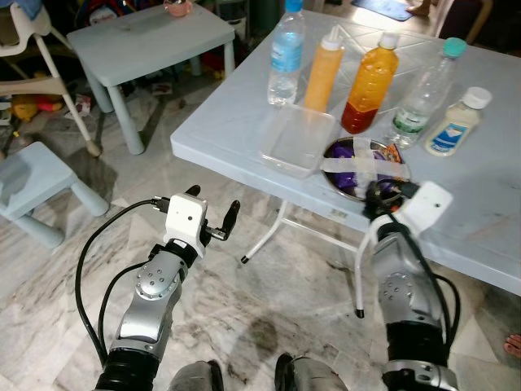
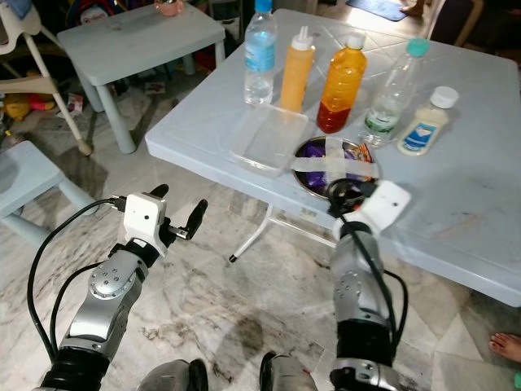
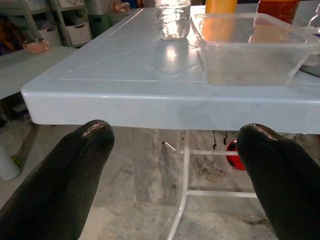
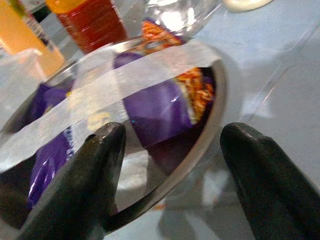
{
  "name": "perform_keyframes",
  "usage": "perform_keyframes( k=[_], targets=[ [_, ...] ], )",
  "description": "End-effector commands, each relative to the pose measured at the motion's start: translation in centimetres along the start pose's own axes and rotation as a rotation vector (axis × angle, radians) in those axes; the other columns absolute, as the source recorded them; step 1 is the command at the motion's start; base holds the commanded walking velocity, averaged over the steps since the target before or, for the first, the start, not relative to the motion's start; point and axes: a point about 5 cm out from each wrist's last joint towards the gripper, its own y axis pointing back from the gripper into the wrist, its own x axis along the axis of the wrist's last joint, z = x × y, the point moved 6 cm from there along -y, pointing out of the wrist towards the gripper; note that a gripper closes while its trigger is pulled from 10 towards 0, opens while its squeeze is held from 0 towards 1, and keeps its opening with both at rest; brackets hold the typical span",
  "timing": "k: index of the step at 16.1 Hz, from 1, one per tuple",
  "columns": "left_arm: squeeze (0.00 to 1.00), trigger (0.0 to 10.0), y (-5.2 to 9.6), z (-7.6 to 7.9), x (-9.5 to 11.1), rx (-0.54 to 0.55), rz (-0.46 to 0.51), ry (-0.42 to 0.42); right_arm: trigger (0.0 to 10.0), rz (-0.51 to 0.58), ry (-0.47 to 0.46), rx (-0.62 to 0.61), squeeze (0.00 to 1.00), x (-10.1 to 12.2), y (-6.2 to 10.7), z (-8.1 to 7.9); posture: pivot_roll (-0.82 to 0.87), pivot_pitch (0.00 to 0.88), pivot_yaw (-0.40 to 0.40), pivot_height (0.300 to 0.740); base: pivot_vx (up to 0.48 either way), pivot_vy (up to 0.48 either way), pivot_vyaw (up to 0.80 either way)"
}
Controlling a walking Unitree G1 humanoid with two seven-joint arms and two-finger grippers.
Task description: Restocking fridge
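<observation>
**Right gripper at the steel bowl, left one short of the table**

Here the pale blue table [image 1: 488, 212] carries the goods in a row along its far side: a water bottle [image 1: 286, 55] with a blue label, an orange squeeze bottle [image 1: 323, 72], a bottle of orange-red liquid [image 1: 370, 84], a clear bottle with a teal cap [image 1: 423, 94] and a small white bottle [image 1: 456, 122] with a blue label; none of the print is readable. At six o'clock from the squeeze bottle sits an empty clear plastic container [image 1: 297, 140], and just at its three o'clock a steel bowl [image 4: 212, 107] holding a purple snack packet [image 4: 160, 110], crossed by strips of white tape [image 4: 150, 62].

The right gripper [image 1: 384, 191] reaches over the near rim of the bowl, fingers apart, one inside the rim and one outside. The left gripper [image 1: 213, 218] hangs just short of the table edge, fingers spread with nothing between them. At ten o'clock stand a smaller table [image 1: 146, 41] and a stool [image 1: 37, 175] among toys.
</observation>
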Motion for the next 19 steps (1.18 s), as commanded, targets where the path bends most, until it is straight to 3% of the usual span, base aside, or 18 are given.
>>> perform_keyframes(
  k=[1,2,3,4,5,10,17,18,19],
  targets=[
    [0.0,10.0,-0.1,0.1,0.3,-0.011,0.002,-0.012,0.2,-0.004,0.005,-0.051,0.0,0.1,-0.4,1.1,-0.02,0.139,0.004,0.74,0.0,0.0,0.0],
    [0.0,10.0,-0.1,0.1,0.2,-0.012,0.002,-0.012,0.2,0.007,0.011,-0.062,0.0,0.5,-0.5,1.4,-0.02,0.139,0.004,0.74,0.0,0.0,0.0],
    [0.0,10.0,-0.1,0.0,0.2,-0.012,0.002,-0.012,3.6,0.034,0.023,-0.08,0.0,1.3,-0.6,1.9,-0.02,0.14,0.005,0.74,0.0,0.0,0.0],
    [0.0,10.0,-0.1,0.0,0.2,-0.013,0.002,-0.012,9.4,0.051,0.028,-0.083,0.0,1.8,-0.6,1.9,-0.02,0.141,0.006,0.74,0.0,0.0,0.0],
    [0.0,10.0,-0.1,0.1,0.2,-0.014,0.002,-0.012,10.0,0.075,0.046,-0.068,0.0,2.4,-0.4,1.5,-0.02,0.141,0.006,0.74,0.0,0.0,0.0],
    [0.0,10.0,-0.2,0.3,0.2,-0.018,0.003,-0.011,10.0,0.065,0.028,-0.016,0.0,1.9,0.2,0.2,-0.02,0.141,0.004,0.74,0.0,0.0,0.0],
    [0.0,10.0,0.0,0.4,0.1,-0.021,0.002,-0.012,10.0,-0.064,-0.102,-0.057,0.0,-0.3,1.1,0.5,-0.03,0.139,-0.005,0.74,0.0,0.0,0.0],
    [0.0,10.0,-0.1,0.4,0.1,-0.024,0.002,-0.014,9.1,-0.086,-0.132,-0.072,0.0,-0.8,1.1,0.7,-0.03,0.139,-0.003,0.74,0.0,0.0,0.0],
    [0.0,10.0,-0.1,0.5,0.1,-0.026,0.002,-0.015,7.6,-0.101,-0.155,-0.077,0.0,-1.0,1.1,0.8,-0.02,0.139,-0.001,0.74,0.0,0.0,0.0]
  ],
)
